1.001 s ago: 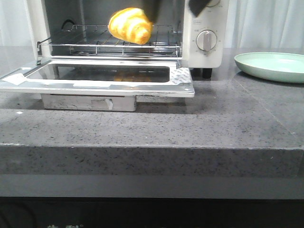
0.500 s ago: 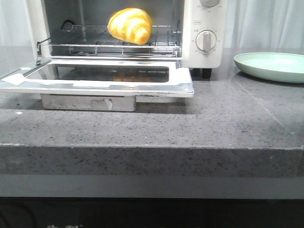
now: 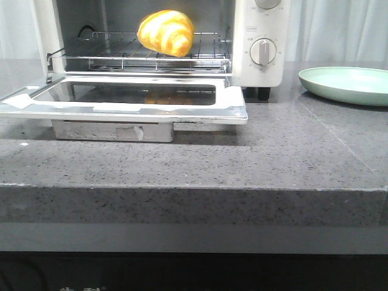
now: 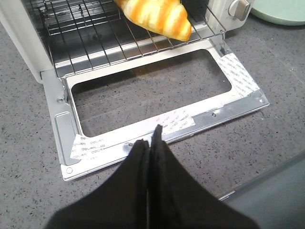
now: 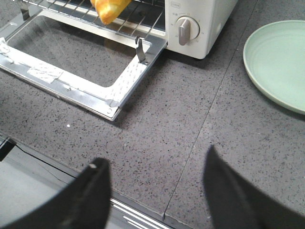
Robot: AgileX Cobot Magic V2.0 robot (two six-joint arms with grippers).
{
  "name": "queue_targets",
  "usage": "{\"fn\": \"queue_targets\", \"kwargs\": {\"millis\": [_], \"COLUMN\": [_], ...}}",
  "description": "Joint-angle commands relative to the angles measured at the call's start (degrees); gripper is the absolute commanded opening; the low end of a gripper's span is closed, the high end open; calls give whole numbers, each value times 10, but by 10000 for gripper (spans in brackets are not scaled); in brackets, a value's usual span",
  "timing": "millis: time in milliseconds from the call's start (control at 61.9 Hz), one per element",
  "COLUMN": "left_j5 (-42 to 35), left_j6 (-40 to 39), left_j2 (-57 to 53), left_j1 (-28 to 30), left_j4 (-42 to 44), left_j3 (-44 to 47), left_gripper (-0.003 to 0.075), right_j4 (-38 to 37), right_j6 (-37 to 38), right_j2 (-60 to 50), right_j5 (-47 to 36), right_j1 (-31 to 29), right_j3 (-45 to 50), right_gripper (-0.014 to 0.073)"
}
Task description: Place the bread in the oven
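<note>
On the wire rack (image 3: 151, 57) inside the white toaster oven (image 3: 260, 66), the striped croissant roll (image 3: 165, 32) is seen resting, with the glass door (image 3: 127, 100) folded down flat. The left gripper (image 4: 151, 143) is pressed closed on nothing above the door's edge; the right gripper (image 5: 155, 183) is spread wide, empty, over the grey countertop (image 5: 190, 124) near a pale green plate (image 5: 279, 62).

The bread (image 3: 166, 32) is glossy golden-orange with pale yellow stripes. Around it the oven (image 3: 260, 42) is white, with a silvery wire rack (image 4: 86, 33) and metal-framed glass door (image 4: 157, 126) bearing white printed stickers. Beyond the black right gripper (image 5: 155, 188) lies a pale green plate (image 5: 279, 62) on speckled grey stone counter (image 3: 254, 163). The left gripper (image 4: 151, 143) is black too.
</note>
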Motion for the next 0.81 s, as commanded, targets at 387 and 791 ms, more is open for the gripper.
{"fn": "queue_targets", "kwargs": {"millis": [387, 791], "left_j5": [-40, -41], "left_j6": [-5, -5], "left_j2": [-6, -16], "left_j1": [-2, 4], "left_j4": [1, 1], "left_j3": [-16, -13], "left_gripper": [-18, -18], "right_j4": [-7, -7], "right_j6": [-5, -5], "right_j2": [-2, -2], "right_j5": [-29, -28], "right_j1": [-3, -3], "right_j3": [-13, -13], "right_gripper": [-120, -120]}}
